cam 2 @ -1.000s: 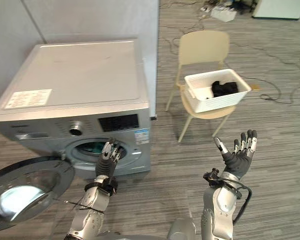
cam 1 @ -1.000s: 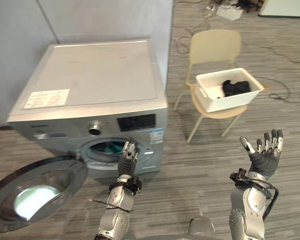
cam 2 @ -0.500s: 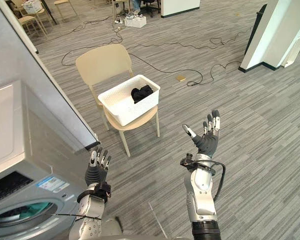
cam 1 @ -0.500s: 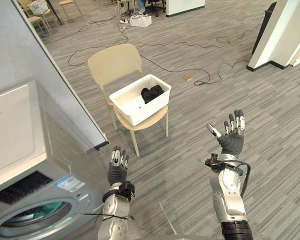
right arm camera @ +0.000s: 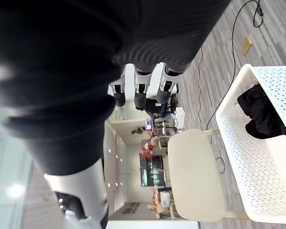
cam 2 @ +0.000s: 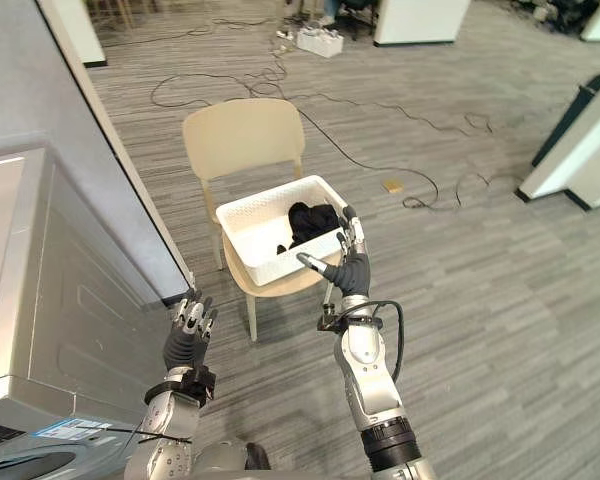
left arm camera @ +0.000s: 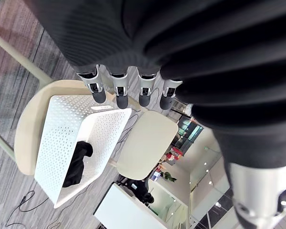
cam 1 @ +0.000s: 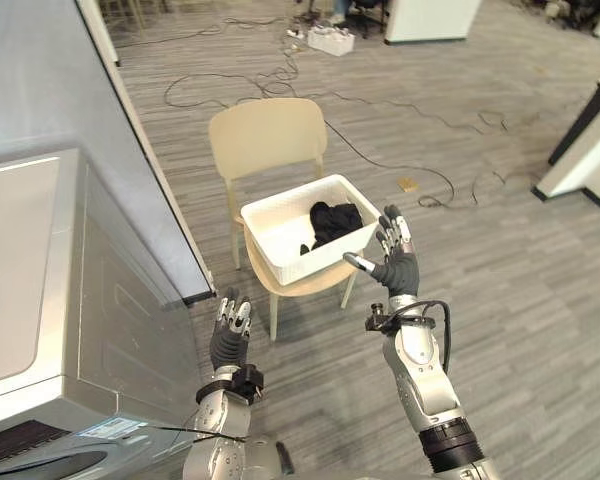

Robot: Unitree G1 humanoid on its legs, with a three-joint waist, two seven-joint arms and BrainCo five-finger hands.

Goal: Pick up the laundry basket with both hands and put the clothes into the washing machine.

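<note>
**Laundry basket** (cam 1: 302,268) – white, perforated walls, rectangular. It is sitting on the seat of a chair, turned at a slant to it, with its right end overhanging the seat's right side. No hand is holding it.

**Clothes** (cam 1: 334,221) – one dark bundle, lying inside the basket at the end farther from the washing machine and resting against the wall there. The other end of the basket is showing bare white bottom.

**Chair** (cam 1: 268,136) – pale cream, one-piece back and seat on slim legs. It is standing on the floor just past the corner of the grey partition, its back facing away from the robot.

**Right hand** (cam 1: 396,268) – raised and open, fingers straight and pointing up, thumb spread toward the basket. From the head it is overlapping the basket's near right corner, while its own wrist view is showing the fingers (right arm camera: 140,97) apart from the basket and gripping nothing.

**Left hand** (cam 1: 230,338) – open, fingers straight and close together, holding nothing. It is hovering low beside the washing machine, short of the chair's front leg.

**Washing machine** (cam 1: 115,300) – silver-grey, standing on the robot's left against the partition (cam 1: 50,80), well apart from the basket.

**Floor** (cam 1: 510,300) – grey striped carpet, with loose cables (cam 1: 382,163) trailing behind the chair.
</note>
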